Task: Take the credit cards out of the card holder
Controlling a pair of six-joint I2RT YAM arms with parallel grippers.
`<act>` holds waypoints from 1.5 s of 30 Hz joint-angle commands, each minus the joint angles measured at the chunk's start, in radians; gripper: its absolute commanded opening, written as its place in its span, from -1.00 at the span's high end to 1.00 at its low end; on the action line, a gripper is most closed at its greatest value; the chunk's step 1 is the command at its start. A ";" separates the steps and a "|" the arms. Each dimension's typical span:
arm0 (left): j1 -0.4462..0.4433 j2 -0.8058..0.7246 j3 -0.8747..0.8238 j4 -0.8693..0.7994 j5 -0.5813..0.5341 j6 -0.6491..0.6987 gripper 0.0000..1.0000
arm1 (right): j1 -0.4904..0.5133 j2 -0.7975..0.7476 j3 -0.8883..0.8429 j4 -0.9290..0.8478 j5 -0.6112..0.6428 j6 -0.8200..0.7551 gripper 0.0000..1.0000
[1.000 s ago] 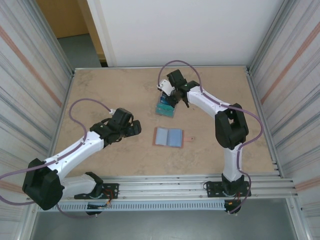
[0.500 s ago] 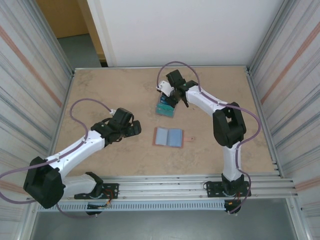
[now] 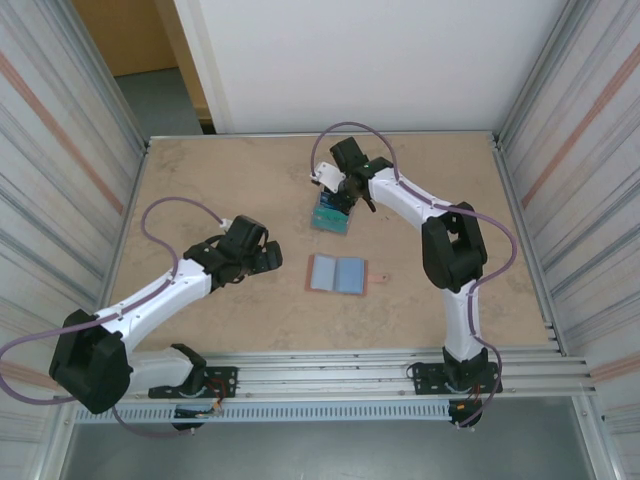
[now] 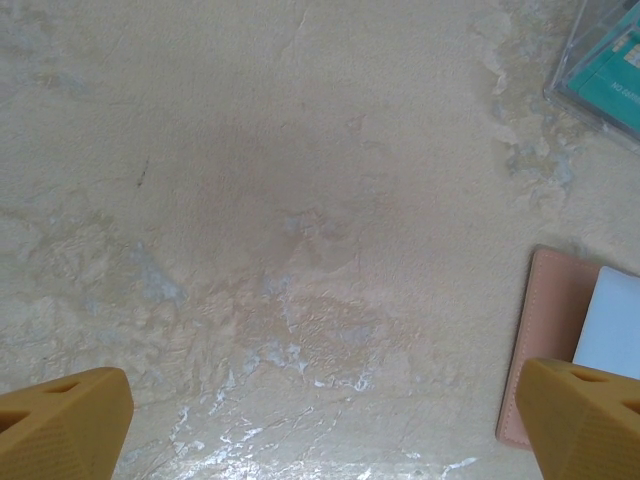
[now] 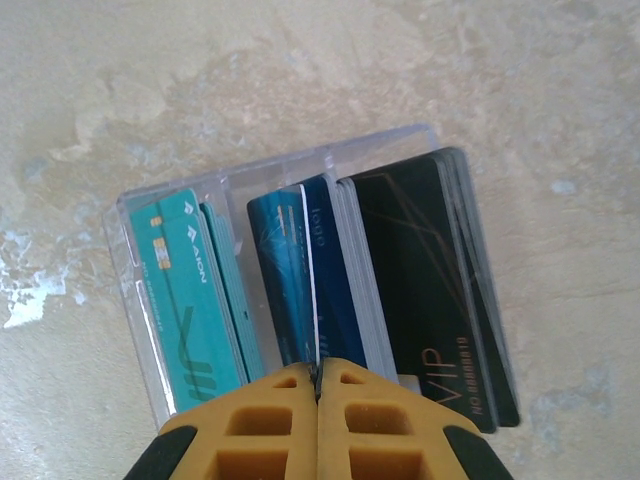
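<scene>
The card holder (image 3: 337, 274) lies spread open on the table, blue-grey inside up; its salmon edge (image 4: 545, 340) shows in the left wrist view. My left gripper (image 3: 266, 258) (image 4: 325, 425) hovers open over bare table just left of it, nothing between the fingers. My right gripper (image 3: 341, 203) (image 5: 318, 370) is shut on a thin blue credit card (image 5: 312, 280), seen edge-on. It is held over the middle slot of a clear tray (image 5: 125, 250). The tray holds teal cards (image 5: 185, 300), blue cards (image 5: 280, 270) and black cards (image 5: 420, 270).
The clear tray (image 3: 330, 220) (image 4: 575, 75) sits beyond the card holder, toward the back of the table. Metal walls close in the left and right sides, and a rail runs along the near edge.
The right arm has shifted slightly left over the tray, still gripping the card. The left arm has barely moved.
</scene>
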 commanded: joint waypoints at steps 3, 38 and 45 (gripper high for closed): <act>0.011 0.010 0.009 0.003 -0.003 -0.001 -0.97 | -0.019 0.029 0.029 -0.039 0.002 -0.027 1.00; 0.190 -0.403 -0.332 0.487 -0.367 0.481 -0.97 | -0.159 -1.146 -1.069 0.426 0.416 0.731 -0.97; 0.344 -0.446 -0.475 0.709 -0.247 0.573 -0.97 | -0.278 -1.322 -1.203 0.450 0.445 0.798 -0.97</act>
